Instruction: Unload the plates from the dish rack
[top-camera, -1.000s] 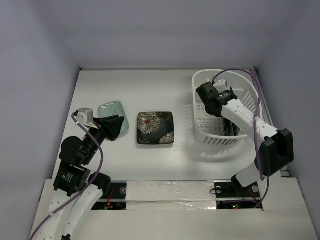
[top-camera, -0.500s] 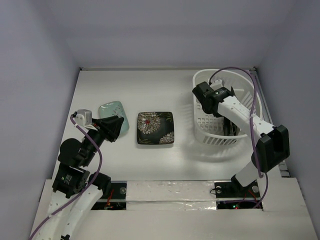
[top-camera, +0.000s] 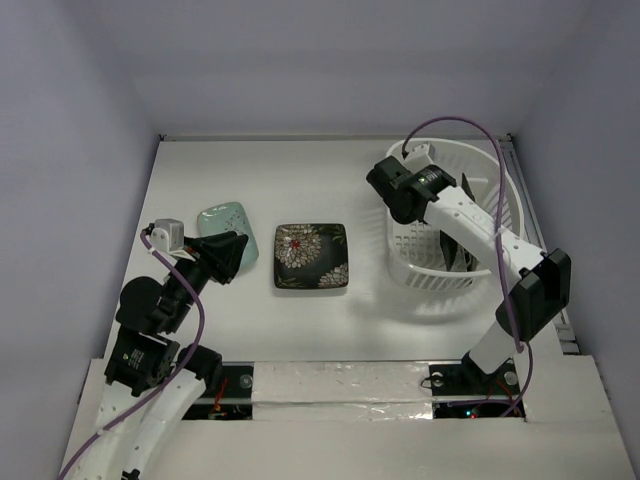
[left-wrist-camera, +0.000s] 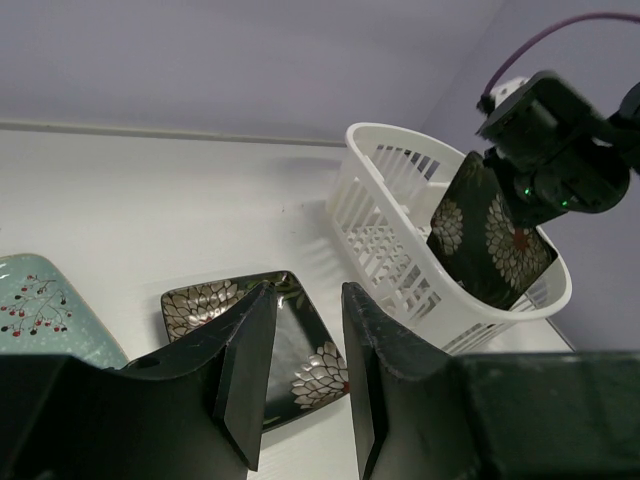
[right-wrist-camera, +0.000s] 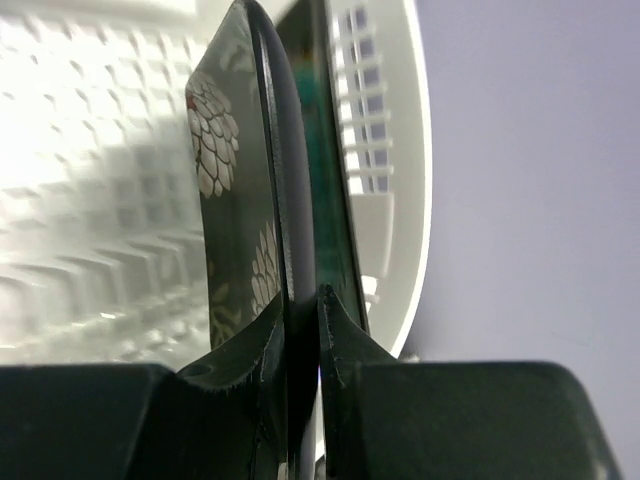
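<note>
My right gripper (top-camera: 400, 192) (right-wrist-camera: 300, 300) is shut on the rim of a black flowered plate (right-wrist-camera: 235, 200) and holds it upright over the near-left part of the white dish rack (top-camera: 470, 160). The left wrist view shows this plate (left-wrist-camera: 490, 235) hanging inside the rack (left-wrist-camera: 400, 250). A dark plate with a teal centre (right-wrist-camera: 325, 170) stands right behind it. My left gripper (top-camera: 225, 255) (left-wrist-camera: 305, 300) is open and empty, low beside the mint-green plate (top-camera: 225, 220) (left-wrist-camera: 40, 310). Another black flowered plate (top-camera: 311, 256) (left-wrist-camera: 195, 300) lies flat on the table's middle.
The rack stands at the back right, close to the right wall. The white table (top-camera: 300, 180) is walled by grey panels on three sides. A purple cable (top-camera: 470, 125) loops above the right arm.
My right gripper has moved left and towards the rack's left rim, carrying the flowered plate upward. The left arm and the plates on the table have not moved.
</note>
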